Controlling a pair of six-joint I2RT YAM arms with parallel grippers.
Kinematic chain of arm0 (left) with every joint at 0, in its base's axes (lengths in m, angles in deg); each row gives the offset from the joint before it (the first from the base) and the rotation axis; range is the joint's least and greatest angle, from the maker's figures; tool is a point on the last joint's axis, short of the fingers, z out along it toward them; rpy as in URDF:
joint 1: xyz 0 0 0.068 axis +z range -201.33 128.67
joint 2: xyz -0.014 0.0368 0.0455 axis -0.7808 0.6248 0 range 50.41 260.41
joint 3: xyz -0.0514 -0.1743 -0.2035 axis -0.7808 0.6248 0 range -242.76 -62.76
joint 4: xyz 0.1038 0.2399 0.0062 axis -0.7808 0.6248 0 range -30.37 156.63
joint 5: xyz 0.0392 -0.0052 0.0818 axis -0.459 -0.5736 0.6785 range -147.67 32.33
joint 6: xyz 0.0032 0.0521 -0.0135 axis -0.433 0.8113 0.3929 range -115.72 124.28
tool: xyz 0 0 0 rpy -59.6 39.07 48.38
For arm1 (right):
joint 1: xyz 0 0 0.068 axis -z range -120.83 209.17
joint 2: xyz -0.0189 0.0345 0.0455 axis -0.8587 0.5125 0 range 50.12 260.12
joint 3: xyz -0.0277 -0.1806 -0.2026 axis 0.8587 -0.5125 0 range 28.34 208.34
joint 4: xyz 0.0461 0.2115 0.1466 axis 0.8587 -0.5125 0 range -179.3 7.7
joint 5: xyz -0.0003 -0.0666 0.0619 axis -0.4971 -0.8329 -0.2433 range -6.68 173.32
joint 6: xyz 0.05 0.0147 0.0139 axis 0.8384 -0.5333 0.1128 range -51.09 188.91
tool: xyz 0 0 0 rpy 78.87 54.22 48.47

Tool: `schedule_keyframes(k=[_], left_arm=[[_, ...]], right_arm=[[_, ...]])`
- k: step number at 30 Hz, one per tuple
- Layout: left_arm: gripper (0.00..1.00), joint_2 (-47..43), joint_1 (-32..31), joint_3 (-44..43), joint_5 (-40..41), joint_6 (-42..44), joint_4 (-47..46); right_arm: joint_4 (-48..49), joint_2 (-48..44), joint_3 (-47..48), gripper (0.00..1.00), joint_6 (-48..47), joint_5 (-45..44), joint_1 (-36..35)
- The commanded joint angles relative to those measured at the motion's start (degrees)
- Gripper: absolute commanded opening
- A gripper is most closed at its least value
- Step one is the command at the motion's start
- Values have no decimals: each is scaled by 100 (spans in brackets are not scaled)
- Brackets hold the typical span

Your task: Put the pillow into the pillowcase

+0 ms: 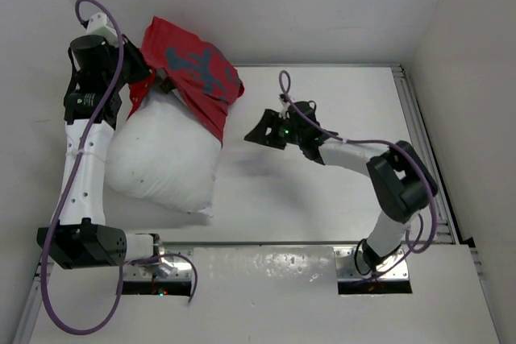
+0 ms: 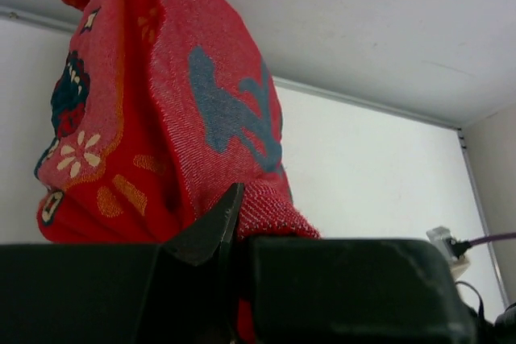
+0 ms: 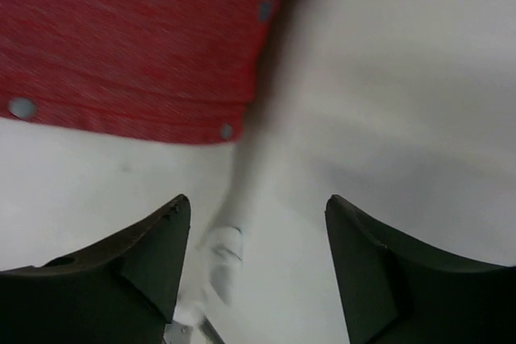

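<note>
One pillow point(image 1: 161, 163), one pillowcase point(image 1: 193, 66), one table point(image 1: 322, 195), one left pincer point(image 2: 234, 235) and one right pincer point(image 3: 256, 215).

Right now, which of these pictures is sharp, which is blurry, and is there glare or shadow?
Top external view: sharp, evenly lit, glare on the glossy near strip of the table, a soft shadow under the right arm. Left wrist view: the pillowcase weave is crisp, the left gripper a dark underlit mass. Right wrist view: blurred throughout, the red hem smeared.

red pillowcase point(image 1: 192, 64) over far end of white pillow point(image 1: 161, 160)
</note>
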Motion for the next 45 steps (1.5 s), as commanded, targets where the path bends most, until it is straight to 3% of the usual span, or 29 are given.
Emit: schedule_keyframes(k=[1, 6, 11, 21, 24, 27, 28, 30, 34, 37, 40, 41, 44, 45], left_arm=[[0, -454, -29, -34, -88, 166, -805], [0, -454, -99, -148, -88, 447, -567], [0, -384, -108, -315, 9, 703, -532], [0, -462, -345, -298, -536, 870, -567], [0, -498, -451, -298, -703, 905, -602], [0, -542, -460, -307, -748, 975, -558], [0, -533, -460, -298, -669, 1036, -532], [0, -559, -460, -289, -581, 1124, -453], [0, -586, -451, -245, -641, 1248, -409], [0, -568, -460, -201, -844, 1283, -461], [0, -542, -460, -175, -958, 1248, -462], [0, -524, -460, -175, -967, 1239, -461], [0, -542, -460, -140, -1072, 1370, -383], [0, -559, -460, -114, -1203, 1493, -321]], right_arm=[[491, 454, 684, 70, -46, -246, -232], [947, 1201, 967, 75, 156, 51, -566], [1992, 1404, 616, 80, 473, 272, -742], [1266, 1799, 975, 80, 1149, -993, -681], [634, 2019, 1466, 75, 1369, -1397, -733], [-586, 2116, 1810, 55, 1562, -2063, -716], [-833, 2108, 1828, 43, 1772, -2327, -647], [-740, 2029, 1558, 35, 2140, -2443, -550], [191, 1923, 1109, 34, 2424, -2128, -304], [1184, 1827, 1046, 39, 2170, -1917, -250], [1668, 1896, 1178, 51, 2081, -1488, -181], [1669, 1966, 1239, 63, 2107, -1225, -137], [1432, 2055, 1284, 85, 2029, -29, -22], [1458, 1863, 892, 98, 1802, 287, -4]])
